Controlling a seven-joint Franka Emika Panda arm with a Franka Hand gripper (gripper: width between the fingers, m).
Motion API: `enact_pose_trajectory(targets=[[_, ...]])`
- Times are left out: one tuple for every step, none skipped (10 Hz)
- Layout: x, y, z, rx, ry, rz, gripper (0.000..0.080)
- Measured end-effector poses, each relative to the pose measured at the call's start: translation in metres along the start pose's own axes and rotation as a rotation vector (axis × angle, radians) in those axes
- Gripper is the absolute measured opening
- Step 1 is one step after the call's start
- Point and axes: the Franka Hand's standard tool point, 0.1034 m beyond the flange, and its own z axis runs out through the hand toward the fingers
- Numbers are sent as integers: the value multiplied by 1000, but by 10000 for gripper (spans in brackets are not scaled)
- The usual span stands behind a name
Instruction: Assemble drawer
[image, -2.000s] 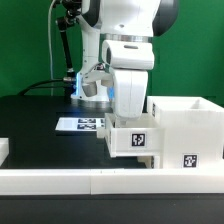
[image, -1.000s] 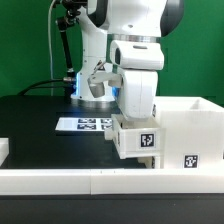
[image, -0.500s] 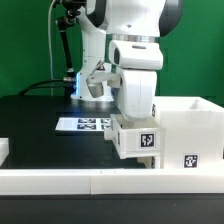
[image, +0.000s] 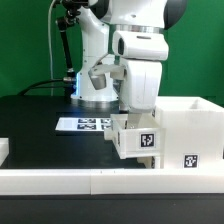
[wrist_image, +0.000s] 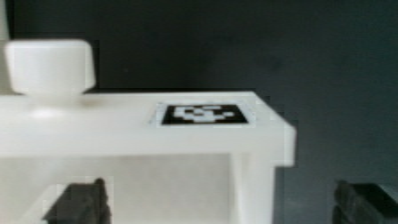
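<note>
White tray slightly tilted, tag facing camera, beside housing; fingers spread.

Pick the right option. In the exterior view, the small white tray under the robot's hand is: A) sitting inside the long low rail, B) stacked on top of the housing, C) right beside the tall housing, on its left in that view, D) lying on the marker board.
C: the small tray sits against the exterior view's left side of the tall housing, off the marker board.

A long low white plastic rail runs along the near edge of the black worktop. Farther back lies the flat white marker board, before a green backdrop.
</note>
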Motion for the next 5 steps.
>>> enact_pose_trajectory(targets=[[-5, 7, -6, 4, -8, 0, 646], [-13, 16, -15, 7, -18, -13, 648], [-23, 25, -21, 18, -28, -20, 648], [-29, 35, -23, 22, -32, -21, 648], [-32, 41, -22, 17, -30, -31, 648]])
